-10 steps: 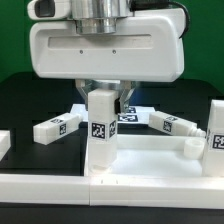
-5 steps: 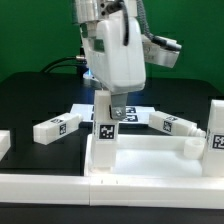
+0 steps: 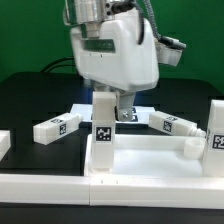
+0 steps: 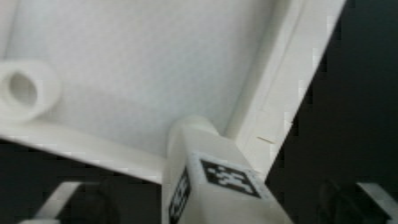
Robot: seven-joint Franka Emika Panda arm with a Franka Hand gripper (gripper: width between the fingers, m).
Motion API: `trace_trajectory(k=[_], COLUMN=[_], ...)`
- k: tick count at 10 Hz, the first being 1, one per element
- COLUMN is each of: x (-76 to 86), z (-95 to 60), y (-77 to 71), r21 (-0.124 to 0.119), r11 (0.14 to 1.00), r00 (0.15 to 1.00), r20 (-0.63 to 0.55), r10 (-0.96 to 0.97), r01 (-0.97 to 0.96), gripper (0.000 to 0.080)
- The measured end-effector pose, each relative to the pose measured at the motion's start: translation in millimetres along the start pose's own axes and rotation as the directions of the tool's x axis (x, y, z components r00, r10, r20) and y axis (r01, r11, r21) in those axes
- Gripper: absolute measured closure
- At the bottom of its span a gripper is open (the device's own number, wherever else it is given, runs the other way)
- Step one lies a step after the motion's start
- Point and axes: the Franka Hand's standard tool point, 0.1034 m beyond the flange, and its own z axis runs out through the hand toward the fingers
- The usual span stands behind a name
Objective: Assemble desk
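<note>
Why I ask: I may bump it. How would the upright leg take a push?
Likely stiff: the upright leg looks like square-section plastic. Possibly tippy: tall on a narrow base; whether it's fastened to the panel is unclear.

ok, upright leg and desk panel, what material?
The upright leg looks like matte white plastic: smooth faces, crisp edges. Its tag seems a printed black-and-white sticker. The desk panel looks the same matte white plastic, finely grained in the wrist view. Exact polymer: can't tell.

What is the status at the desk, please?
Gripper open, jaws wide either side of the upright leg. Leg stands at a corner of the panel. Loose legs lie on the table behind it.
</note>
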Motion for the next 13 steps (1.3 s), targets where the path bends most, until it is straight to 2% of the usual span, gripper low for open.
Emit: trace_trajectory(k=[1,2,4,5,7,8,9,10,11,12,13], x=[-2.5,-5.8,-4.6,-2.0,18.6,18.8,18.0,18.2,17.8,17.5,17.4], z=[0.0,1.4,1.2,-0.3,-13.5,-12.8,-12.6,-12.6,-12.5,-12.5,-12.5], y=[1.0,2.2,2.8,3.8,3.0,3.7,3.1,3.3,2.8,2.6,2.5], r21=[-0.007,-0.029,-0.029,-0.034,-0.047,-0.045,-0.045,-0.045,-0.043,-0.043,-0.043], r11=[0.989,0.956,0.920,0.855,0.615,0.596,0.615,0.623,0.666,0.711,0.742], r00=[0.989,0.956,0.921,0.856,0.616,0.597,0.616,0.624,0.666,0.712,0.743], r20=[0.011,0.018,0.018,0.022,0.012,0.014,0.013,0.013,0.010,0.007,0.005], r10=[-0.150,-0.292,-0.390,-0.516,-0.788,-0.802,-0.788,-0.781,-0.746,-0.702,-0.669], r01=[0.150,0.292,0.390,0.517,0.787,0.802,0.787,0.781,0.745,0.702,0.669], gripper=[0.0179,0.0156,0.0151,0.0151,0.0150,0.0150,0.0150,0.0239,0.0239,0.0441,0.0515])
